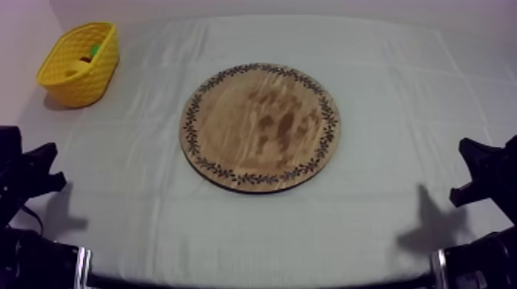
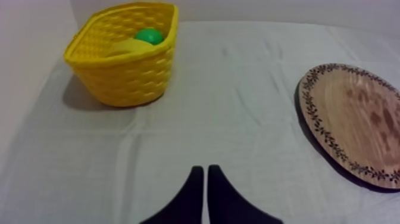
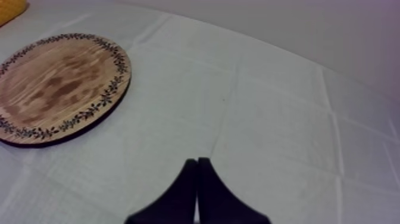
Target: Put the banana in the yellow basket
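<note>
Left gripper (image 2: 205, 173) moving slowly, fingers together in a narrow wedge, right gripper (image 3: 197, 162) at rest, fingers the same, both arms low

Black left gripper (image 2: 205, 170) and right gripper (image 3: 197, 161), fingers (image 2: 189, 199) tapering to narrow tips; left arm (image 1: 23, 257) and right arm (image 1: 492, 261), also black, each wear a silvery band (image 1: 81, 263).

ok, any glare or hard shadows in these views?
Top view: no glare; soft shadows on the cloth low at both sides, thin dark edge under the board. Left wrist view: basket shades the cloth beside it. Right wrist view: board's near rim shadowed, no hotspots.
</note>
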